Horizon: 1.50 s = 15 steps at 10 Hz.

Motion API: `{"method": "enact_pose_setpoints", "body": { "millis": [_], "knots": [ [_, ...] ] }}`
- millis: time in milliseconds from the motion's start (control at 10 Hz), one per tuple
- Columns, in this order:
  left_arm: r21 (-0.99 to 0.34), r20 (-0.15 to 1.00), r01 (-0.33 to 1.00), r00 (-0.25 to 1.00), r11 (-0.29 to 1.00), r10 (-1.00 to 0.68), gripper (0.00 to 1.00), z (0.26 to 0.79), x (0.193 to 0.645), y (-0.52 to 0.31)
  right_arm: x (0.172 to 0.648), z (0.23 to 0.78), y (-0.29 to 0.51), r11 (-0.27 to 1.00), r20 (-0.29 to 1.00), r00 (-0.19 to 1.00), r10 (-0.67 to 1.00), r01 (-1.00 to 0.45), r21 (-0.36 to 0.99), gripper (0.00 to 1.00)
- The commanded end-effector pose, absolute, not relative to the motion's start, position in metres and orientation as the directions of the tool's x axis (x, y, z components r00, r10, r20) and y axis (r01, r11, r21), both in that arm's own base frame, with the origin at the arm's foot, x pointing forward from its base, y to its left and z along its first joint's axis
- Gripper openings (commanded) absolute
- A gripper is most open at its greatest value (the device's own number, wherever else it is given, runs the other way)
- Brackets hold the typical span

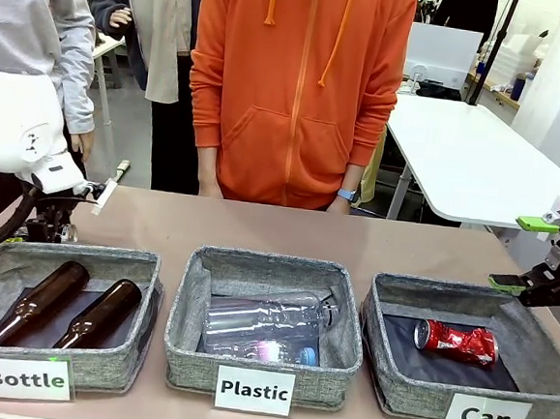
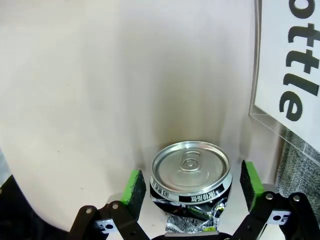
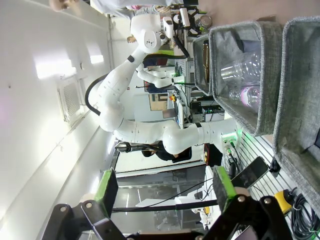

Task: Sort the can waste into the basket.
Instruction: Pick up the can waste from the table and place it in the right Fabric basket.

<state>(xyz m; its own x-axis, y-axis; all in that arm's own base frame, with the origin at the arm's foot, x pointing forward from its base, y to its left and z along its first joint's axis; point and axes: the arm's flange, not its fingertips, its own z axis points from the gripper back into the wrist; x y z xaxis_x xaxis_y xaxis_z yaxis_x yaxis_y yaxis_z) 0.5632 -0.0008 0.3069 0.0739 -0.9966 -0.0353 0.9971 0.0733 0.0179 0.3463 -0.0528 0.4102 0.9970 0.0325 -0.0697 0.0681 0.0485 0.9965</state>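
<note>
Can basket holds red can; left end effector (released) straddles black can; right end effector released.

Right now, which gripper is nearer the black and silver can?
Left. The left gripper stands open around the black and silver can; the right gripper hovers open by the Can basket, far off.

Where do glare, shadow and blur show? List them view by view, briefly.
Front view: even light and sharp, though the clear plastic bottles glint with a pink highlight. Left wrist view: the dented black and silver metal can has a shiny lid, and a soft shadow lies on the pale table beyond it. Right wrist view: the picture is rolled sideways, and the white surface at picture left is washed out.
</note>
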Motion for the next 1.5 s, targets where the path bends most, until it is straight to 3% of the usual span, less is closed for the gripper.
{"method": "enact_pose_setpoints", "body": {
  "millis": [0,500,1000,1100,1200,1300,1400],
  "knots": [
    [-0.018,-0.096,0.995,0.095,0.097,-0.991,0.98,0.304,0.571,-0.006,0.346,0.411,-0.056,0.046,-0.049,0.998,0.047,0.047,0.998,1.00],
    [-0.091,-0.232,0.987,0.110,0.134,-0.967,0.98,0.294,0.569,-0.007,0.346,0.411,-0.056,0.046,-0.049,0.998,0.047,0.047,0.998,1.00],
    [-0.093,-0.249,0.983,0.132,0.159,-0.959,0.98,0.292,0.571,-0.008,0.346,0.411,-0.056,0.046,-0.049,0.998,0.047,0.047,0.998,1.00],
    [-0.099,-0.251,0.981,0.137,0.167,-0.958,0.38,0.292,0.572,-0.007,0.346,0.411,-0.056,0.046,-0.049,0.998,0.047,0.047,0.998,1.00],
    [-0.097,-0.256,0.981,0.139,0.169,-0.957,0.38,0.292,0.572,-0.008,0.346,0.411,-0.056,0.046,-0.049,0.998,0.047,0.047,0.998,1.00],
    [-0.098,-0.257,0.981,0.141,0.170,-0.956,0.00,0.293,0.572,-0.008,0.346,0.411,-0.056,0.046,-0.049,0.998,0.047,0.047,0.998,1.00],
    [-0.099,-0.261,0.980,0.141,0.171,-0.955,0.36,0.292,0.572,-0.008,0.346,0.411,-0.056,0.046,-0.049,0.998,0.047,0.047,0.998,1.00]
  ]
}}
